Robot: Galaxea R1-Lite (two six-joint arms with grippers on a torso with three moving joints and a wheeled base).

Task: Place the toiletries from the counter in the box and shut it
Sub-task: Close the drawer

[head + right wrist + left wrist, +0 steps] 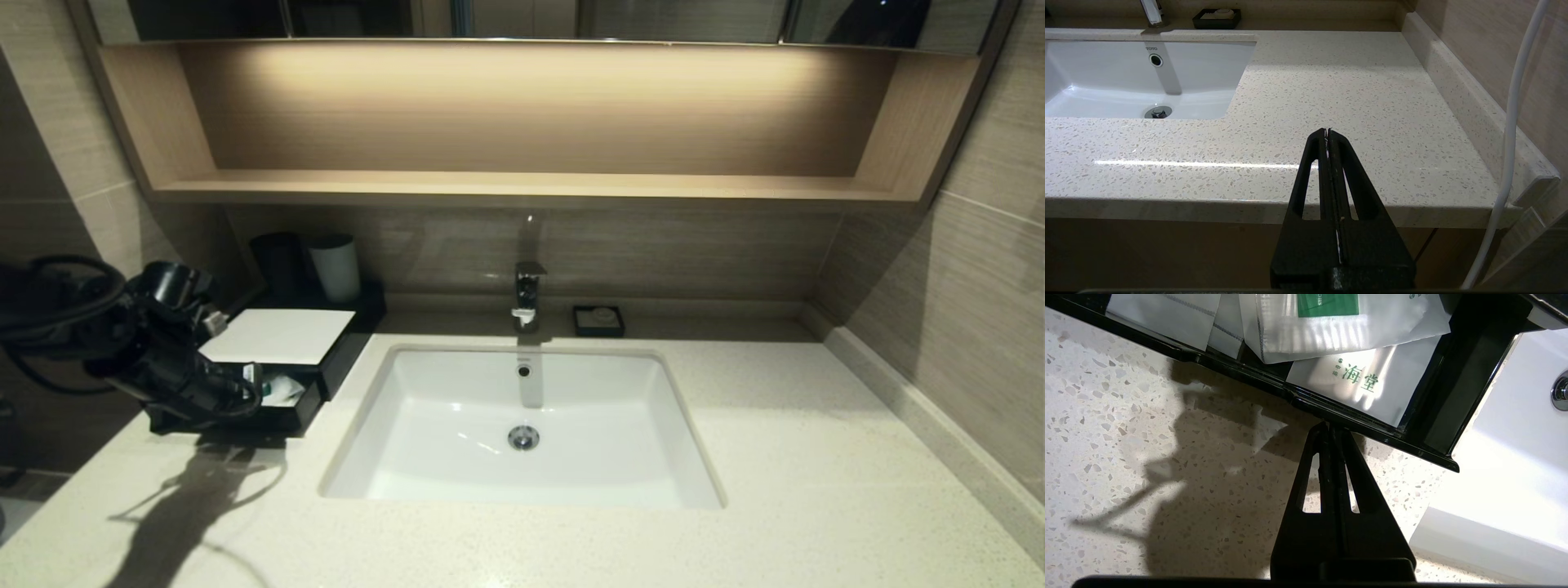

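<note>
Left wrist view — left gripper [1329, 426] fingers pressed together at box [1355, 424] drawer front, toiletries [1347, 326] inside, right gripper [1328, 132] closed too.

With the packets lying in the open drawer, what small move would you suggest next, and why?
Probably push the drawer shut with the left gripper: its closed tips sit against the drawer's front edge, the toiletries lie inside the box, and the drawer stands open.
</note>
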